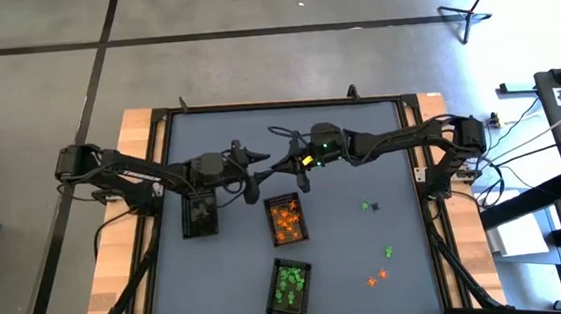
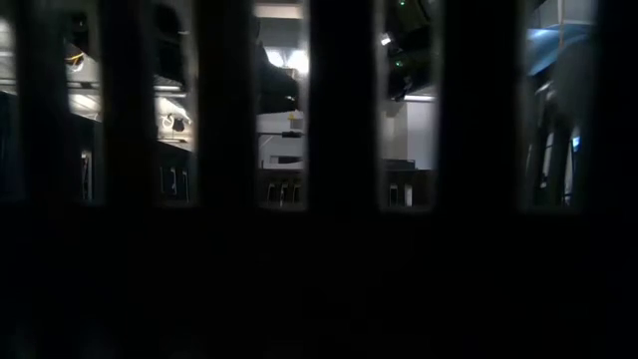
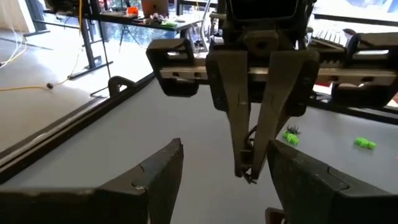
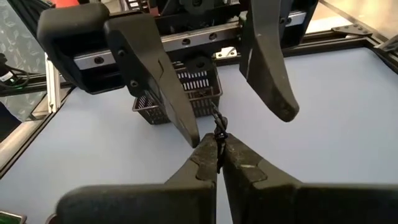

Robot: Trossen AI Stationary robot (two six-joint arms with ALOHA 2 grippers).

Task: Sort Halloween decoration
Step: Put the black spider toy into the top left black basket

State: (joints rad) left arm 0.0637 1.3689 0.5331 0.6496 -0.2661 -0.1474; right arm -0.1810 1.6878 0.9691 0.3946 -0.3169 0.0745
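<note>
From the high view I look straight down on a grey table (image 1: 230, 281) where my two arms meet near the middle of the far half. The left gripper (image 1: 257, 165) and the right gripper (image 1: 297, 172) point at each other, tips close together. Three small dark trays sit below them: one holding black pieces (image 1: 200, 215) under the left arm, one with orange pieces (image 1: 287, 221) at centre, and one with green pieces (image 1: 290, 286) nearer the front edge. Loose Halloween decoration (image 1: 369, 207) in green and orange lies scattered on the table's right side, well apart from the trays. The low view is almost wholly dark, crossed by black vertical bars, with only bits of the room showing between them. In the left wrist view my own fingers (image 3: 158, 177) stand wide apart, holding nothing, and the right gripper (image 3: 249, 168) hangs ahead, tips together. In the right wrist view my fingers (image 4: 205, 158) are pressed together on a tiny black trinket (image 4: 219, 127), with the left gripper's spread fingers either side of it.
</note>
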